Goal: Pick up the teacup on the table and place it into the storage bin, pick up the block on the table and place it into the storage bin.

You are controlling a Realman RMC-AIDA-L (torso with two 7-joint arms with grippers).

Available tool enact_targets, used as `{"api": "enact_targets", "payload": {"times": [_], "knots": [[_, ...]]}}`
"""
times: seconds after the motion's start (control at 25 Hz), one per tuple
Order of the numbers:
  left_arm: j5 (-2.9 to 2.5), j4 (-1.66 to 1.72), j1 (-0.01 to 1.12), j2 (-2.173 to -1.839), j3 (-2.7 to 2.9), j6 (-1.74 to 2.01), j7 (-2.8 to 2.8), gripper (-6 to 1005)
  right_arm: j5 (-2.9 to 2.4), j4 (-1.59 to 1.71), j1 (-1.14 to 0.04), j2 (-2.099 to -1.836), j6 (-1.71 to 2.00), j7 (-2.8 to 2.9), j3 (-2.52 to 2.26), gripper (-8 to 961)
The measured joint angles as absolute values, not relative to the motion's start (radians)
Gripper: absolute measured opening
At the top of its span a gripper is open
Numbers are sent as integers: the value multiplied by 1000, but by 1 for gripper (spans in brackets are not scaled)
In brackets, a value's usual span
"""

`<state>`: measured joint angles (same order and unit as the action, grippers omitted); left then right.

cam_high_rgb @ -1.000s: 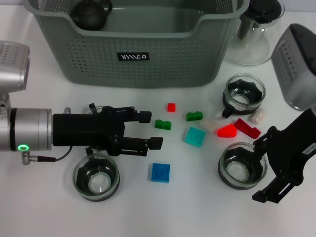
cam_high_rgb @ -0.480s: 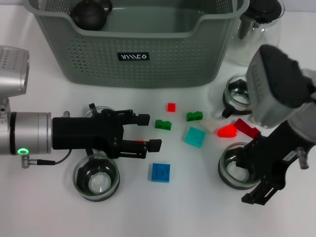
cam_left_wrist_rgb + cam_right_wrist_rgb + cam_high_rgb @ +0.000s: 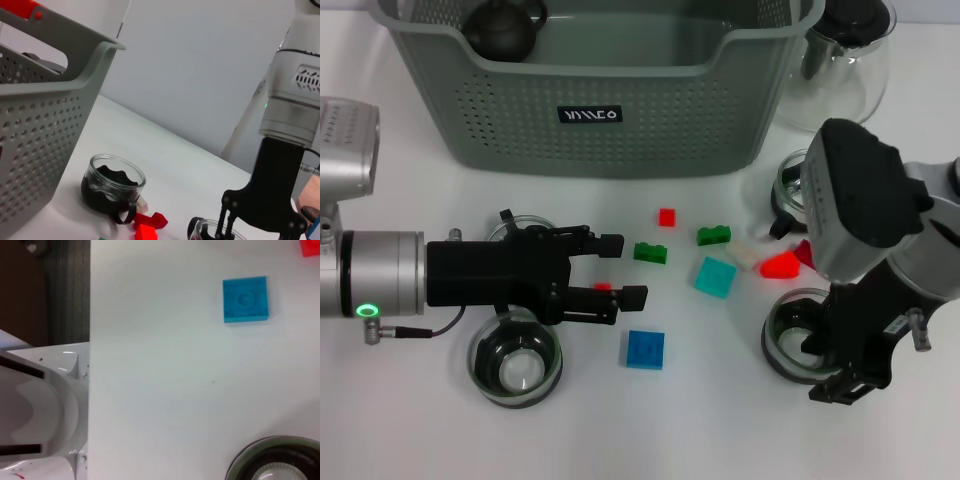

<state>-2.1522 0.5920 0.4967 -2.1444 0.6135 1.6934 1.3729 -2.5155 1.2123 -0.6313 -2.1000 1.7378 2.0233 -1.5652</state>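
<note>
Teacup [image 3: 802, 348]: a glass cup on the white table [image 3: 720, 420], on the robot's right side, standing up with its mouth to the top.
What changed: the right hand [image 3: 840, 360] has come lower and closer over this teacup than half a second ago; the left hand [image 3: 620, 268] has hardly moved.
Right hand: its black fingers are spread open, down at the teacup's rim, one on each side. It is not squeezing yet.
Left hand: open and holding nothing, low over the table, pointing sideways to the blocks. A tiny red block [image 3: 603, 287] lies between its fingers.
Other teacups: one [image 3: 515, 362] just under the left hand, one [image 3: 798, 190] near the glass pitcher [image 3: 845, 65].
Blocks: blue block [image 3: 646, 349], teal block [image 3: 715, 276], two green blocks [image 3: 650, 252] and red blocks [image 3: 780, 265] lie apart between the hands.
Storage bin [image 3: 590, 85]: at the back of the table, long side facing the robot, with a dark teapot [image 3: 502, 28] inside.
</note>
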Motion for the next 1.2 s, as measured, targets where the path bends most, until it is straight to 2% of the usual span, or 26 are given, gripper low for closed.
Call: {"api": "enact_targets", "payload": {"times": [0.16,0.36,0.6,0.8,0.96,1.2], "knots": [[-2152,592,494,-2144,614,1693,1373,839,-2515,1205,-632,-2100,1734,2023,-1590,659],[-2152,592,490,-2144,614,1690,1372,839,-2513,1173,-646,-2103,1731,2035,-1592,417],[-2152,592,488,-2144,614,1686,1371,839,-2511,1172,-646,-2103,1733,2059,-1593,182],[-2152,592,488,-2144,615,1687,1371,839,-2504,1182,-637,-2102,1740,2060,-1580,111],[-2152,592,488,-2142,615,1690,1370,839,-2467,1240,-638,-2099,1801,2059,-1506,106],[-2152,593,489,-2138,615,1685,1368,839,-2350,1325,-716,-2094,1956,2071,-1242,62]]}}
